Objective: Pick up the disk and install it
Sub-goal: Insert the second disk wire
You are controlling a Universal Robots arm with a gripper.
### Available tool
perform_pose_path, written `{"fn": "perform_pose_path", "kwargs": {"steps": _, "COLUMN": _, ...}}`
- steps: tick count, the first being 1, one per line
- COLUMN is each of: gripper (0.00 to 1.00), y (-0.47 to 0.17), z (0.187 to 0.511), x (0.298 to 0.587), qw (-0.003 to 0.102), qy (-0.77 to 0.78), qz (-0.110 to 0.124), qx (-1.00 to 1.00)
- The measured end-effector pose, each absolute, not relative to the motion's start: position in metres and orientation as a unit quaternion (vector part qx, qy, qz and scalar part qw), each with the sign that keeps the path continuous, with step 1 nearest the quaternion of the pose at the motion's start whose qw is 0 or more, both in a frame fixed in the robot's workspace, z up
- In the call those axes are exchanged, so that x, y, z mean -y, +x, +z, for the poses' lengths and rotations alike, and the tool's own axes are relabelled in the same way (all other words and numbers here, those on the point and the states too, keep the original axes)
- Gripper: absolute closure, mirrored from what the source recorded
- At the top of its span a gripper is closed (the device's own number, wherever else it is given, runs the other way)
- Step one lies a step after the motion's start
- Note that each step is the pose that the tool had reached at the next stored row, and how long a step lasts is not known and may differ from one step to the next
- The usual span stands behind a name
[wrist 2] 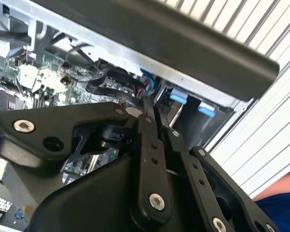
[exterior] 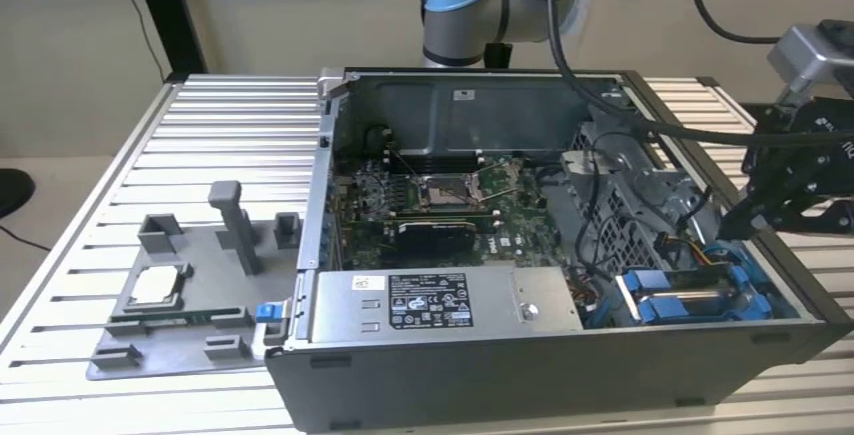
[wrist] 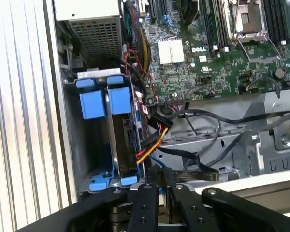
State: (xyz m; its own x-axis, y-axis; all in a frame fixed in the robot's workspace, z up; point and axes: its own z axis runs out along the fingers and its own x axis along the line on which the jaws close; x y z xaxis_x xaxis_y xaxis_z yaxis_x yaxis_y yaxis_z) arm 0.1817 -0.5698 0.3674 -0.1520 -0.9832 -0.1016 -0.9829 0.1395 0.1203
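Note:
The disk (exterior: 683,293) stands on edge in the drive bay at the case's front corner, on the exterior view's right, with its blue frame around it. In the first wrist view the disk (wrist: 122,133) sits between two blue tabs, with orange and red cables at its end. My gripper (exterior: 738,223) hangs over the case's wall just behind that bay, apart from the disk. Its black fingers are shut with nothing between them in both wrist views, gripper (wrist: 162,173), gripper (wrist 2: 150,105).
The open computer case (exterior: 534,385) holds a green motherboard (exterior: 441,195), black cables (wrist: 208,140) and a long grey box with a white sticker (exterior: 434,300). A grey fixture plate (exterior: 174,345) with a small silver chip (exterior: 155,283) lies on the exterior view's left. A blue sleeve (wrist 2: 280,208) is nearby.

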Motion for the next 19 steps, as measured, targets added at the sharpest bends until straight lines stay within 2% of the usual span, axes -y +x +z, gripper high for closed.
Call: {"fn": "perform_pose_path", "kwargs": {"steps": 19, "gripper": 1.0, "y": 0.147, "z": 0.361, "x": 0.591, "qw": -0.011, "qy": 0.663, "qz": -0.069, "qx": 0.745}}
